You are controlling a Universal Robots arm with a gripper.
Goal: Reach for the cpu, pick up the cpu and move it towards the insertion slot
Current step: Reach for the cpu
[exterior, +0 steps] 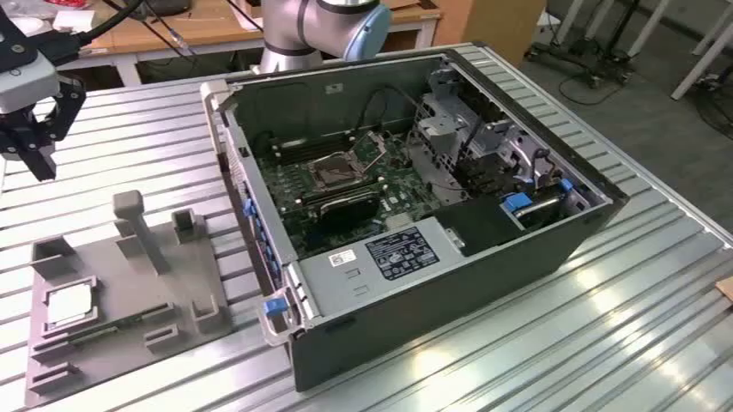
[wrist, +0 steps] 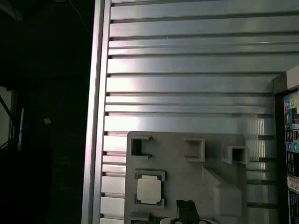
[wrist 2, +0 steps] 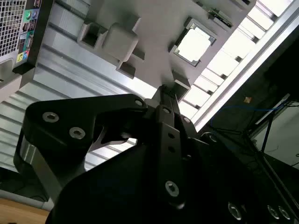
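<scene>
The gripper (exterior: 44, 167) hangs over the ribbed table (exterior: 137, 154), fingers closed together on nothing. Well apart from it, the cpu (exterior: 69, 306) lies flat in a square recess of the grey holder (exterior: 126, 335). The insertion slot (exterior: 336, 172) sits inside the open computer case (exterior: 458, 283).

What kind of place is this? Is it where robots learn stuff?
Probably a robotics lab or workshop. In the exterior view, a robot arm rises beyond an open computer case on a ribbed metal table, and a grey holder beside the case holds the cpu.
</scene>
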